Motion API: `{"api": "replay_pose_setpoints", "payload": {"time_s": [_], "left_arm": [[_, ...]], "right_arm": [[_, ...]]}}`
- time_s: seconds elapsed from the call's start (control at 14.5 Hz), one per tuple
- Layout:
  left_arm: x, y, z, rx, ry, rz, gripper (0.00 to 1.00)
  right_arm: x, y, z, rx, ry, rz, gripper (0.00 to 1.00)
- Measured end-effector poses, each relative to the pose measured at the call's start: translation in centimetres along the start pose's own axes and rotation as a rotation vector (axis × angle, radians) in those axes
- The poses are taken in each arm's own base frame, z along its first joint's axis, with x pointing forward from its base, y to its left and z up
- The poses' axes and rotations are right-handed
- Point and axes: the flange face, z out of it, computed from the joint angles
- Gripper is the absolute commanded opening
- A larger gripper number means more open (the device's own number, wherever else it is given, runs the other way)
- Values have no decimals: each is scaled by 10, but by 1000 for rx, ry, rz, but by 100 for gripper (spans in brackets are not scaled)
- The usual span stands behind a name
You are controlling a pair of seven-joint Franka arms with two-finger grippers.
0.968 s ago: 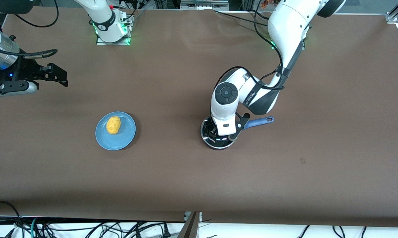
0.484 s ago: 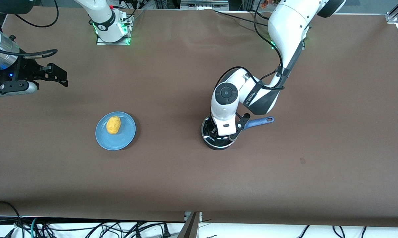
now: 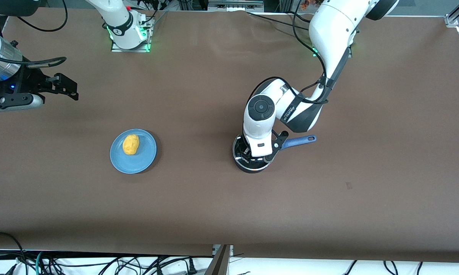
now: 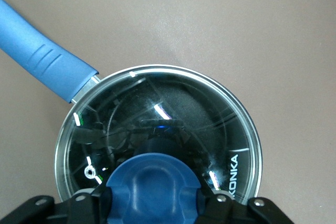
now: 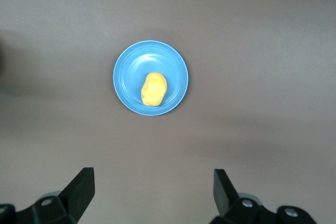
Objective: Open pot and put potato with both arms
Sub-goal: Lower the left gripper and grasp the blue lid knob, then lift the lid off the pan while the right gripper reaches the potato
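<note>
Front view: brown desk (image 3: 366, 191); small round black saucepan with long blue handle (image 3: 298, 141) sits near the middle, handle pointing toward the left arm's end of the desk.
Lid: glass lid (image 4: 173, 114) with blue knob (image 4: 153, 184) is on the pot, seated flat; pot not opened yet.
Left pincer (image 3: 256, 154): down on top of the lid, directly over the knob. Left wrist view shows the knob filling the gap between the black fingers (image 4: 79, 205), both sides touching it; reads as clamped on the knob.
Potato: small lumpy yellow-orange potato (image 3: 130, 144) lies on a flat light-blue plate (image 3: 145, 158), well apart from the pot, toward the right arm's end of the desk.
Right pincer (image 3: 67, 89): up in the air over bare desk at the right arm's end, waiting. Right wrist view shows its fingers (image 5: 81, 184) spread wide, nothing between them, plate and potato (image 5: 154, 88) in sight below.
Step in hand: judged as the grasp on the lid knob, just ahead of lifting.
Next move calls for: a straight upward lift so the lid clears the rim without dragging the pot, then carrying it aside; right arm then has room to fetch the potato.
</note>
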Motion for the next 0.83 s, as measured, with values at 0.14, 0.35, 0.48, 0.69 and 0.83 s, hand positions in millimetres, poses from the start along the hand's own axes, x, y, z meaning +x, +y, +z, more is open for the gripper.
{"api": "replay_pose_setpoints", "payload": {"time_s": [0.14, 0.35, 0.48, 0.69, 0.83], "left_arm": [[0, 0, 0, 0, 0, 0, 46], [6, 0, -3, 9, 2, -9, 37], [17, 1, -11, 26, 7, -10, 34], [32, 2, -28, 29, 10, -2, 31], [50, 2, -52, 17, 14, -5, 28]], "right_arm": [[0, 0, 0, 0, 1, 0, 100], [0, 0, 0, 0, 1, -1, 100], [0, -1, 0, 0, 1, -2, 100], [2, -1, 0, 0, 9, -2, 100], [8, -1, 15, -1, -17, -4, 100]]}}
